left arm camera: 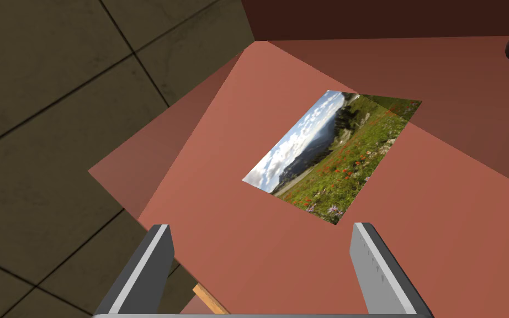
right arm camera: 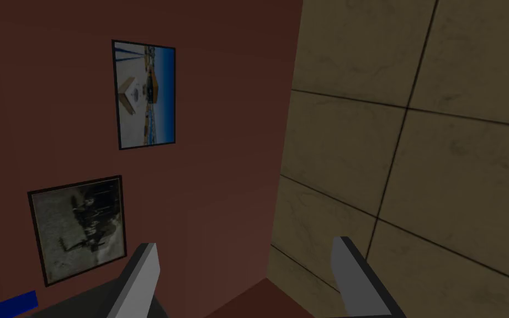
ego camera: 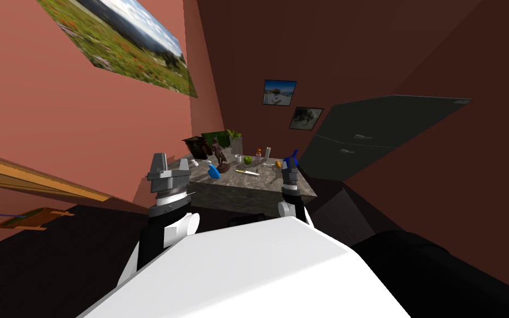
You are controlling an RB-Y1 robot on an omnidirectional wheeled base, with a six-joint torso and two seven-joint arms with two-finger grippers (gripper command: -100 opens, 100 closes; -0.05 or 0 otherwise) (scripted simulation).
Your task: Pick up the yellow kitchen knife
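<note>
Left gripper (left arm camera: 260, 227) and right gripper (right arm camera: 243, 244) are both hanging spread, holding nothing, short of the knife (ego camera: 246, 172), which is lying flat mid-tabletop (ego camera: 264, 180) between a blue object (ego camera: 213, 173) and an orange (ego camera: 278, 164). Rolling closer, then closing across its yellow handle, is looking wisest. Its blade is showing too small to judge.

Left tool (left arm camera: 260, 227): dark grey boxy body, two thin light grey blade fingers (left arm camera: 143, 270) with darker grey outer sides. Faint small marks run down one blade's face. Left forearm (ego camera: 151, 237): black link, white rounded cap at its side, white band, then grey ribbed wrist ring under the box. Right tool (right arm camera: 245, 245): same two-tone grey blades, dark body. Right forearm (ego camera: 290, 193): black link, small white cap, grey ribbed wrist.
</note>
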